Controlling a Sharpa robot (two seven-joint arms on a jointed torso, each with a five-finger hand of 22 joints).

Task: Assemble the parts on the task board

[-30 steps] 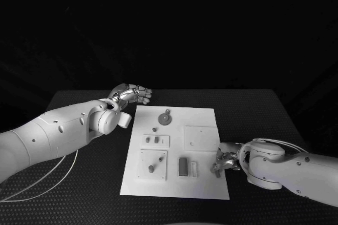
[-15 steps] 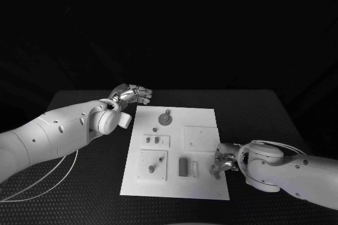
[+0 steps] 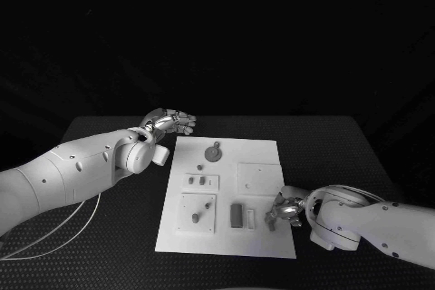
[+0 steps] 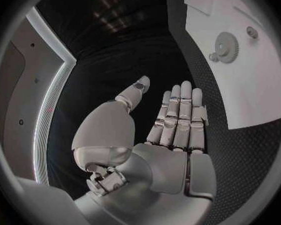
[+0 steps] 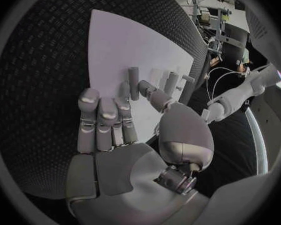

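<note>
My right hand (image 3: pixel 283 212) sits low at the board's (image 3: pixel 258 153) right edge, near its front corner, fingers curled down around a small peg (image 3: pixel 269 224) held above the board. From the wrist I see a short grey cylinder (image 5: pixel 133 77) just past my fingertips (image 5: pixel 123 93), the peg I'm pinching.

My left hand (image 3: pixel 168 121) hovers off the board's far left corner, fingers straight and side by side, thumb apart, holding nothing.

On the board itself: a gear (image 3: pixel 211 153) near the far edge, a bare square plate (image 3: pixel 259 177) just behind my right hand, a tall block (image 3: pixel 236 215) left of my right hand, and two smaller plates left of that with little pieces on them.

These parts look like hard, light plastic, I'd say: stiff, smooth, prone to rolling or skidding on the white surface. The peg wants a pinch across its middle, kept upright. The gear I'd take by its rim, not its hub.
</note>
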